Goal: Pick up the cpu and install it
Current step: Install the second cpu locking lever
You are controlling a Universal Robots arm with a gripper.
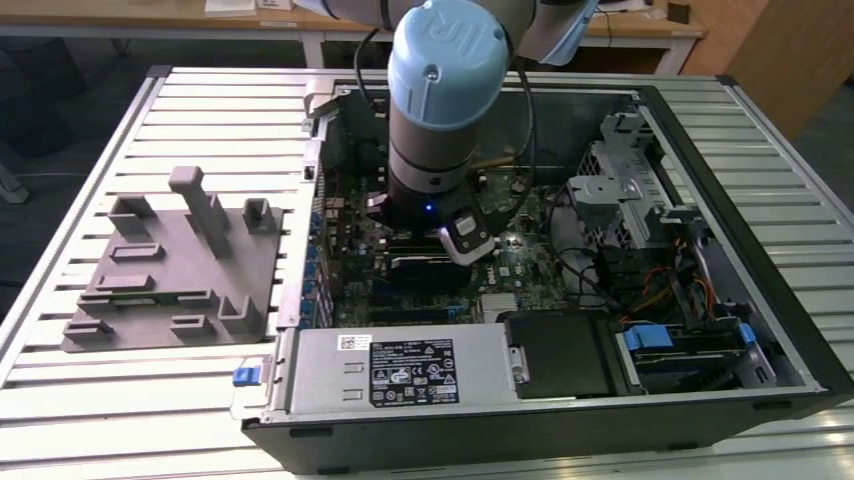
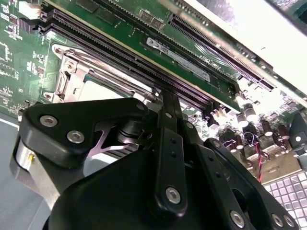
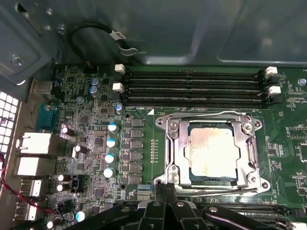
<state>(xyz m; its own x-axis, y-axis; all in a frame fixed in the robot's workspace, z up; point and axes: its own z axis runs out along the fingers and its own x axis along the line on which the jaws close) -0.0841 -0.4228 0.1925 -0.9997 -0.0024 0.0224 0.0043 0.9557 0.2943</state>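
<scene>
Above the cpu (image 3: 214,153) the way down is open, though the metal socket frame (image 3: 174,152) rings it closely. Memory slots (image 3: 192,87) run just beside the frame, and the case walls (image 1: 694,160) hem in the arm (image 1: 441,110).

cpu (image 2: 98,90) in full view beyond gripper (image 2: 163,110), jaws' tips seen

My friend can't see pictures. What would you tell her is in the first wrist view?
A square silver cpu sits inside its metal socket frame on a green motherboard. Long black memory slots run beside the socket, and the black gripper is close to the socket's edge.
</scene>
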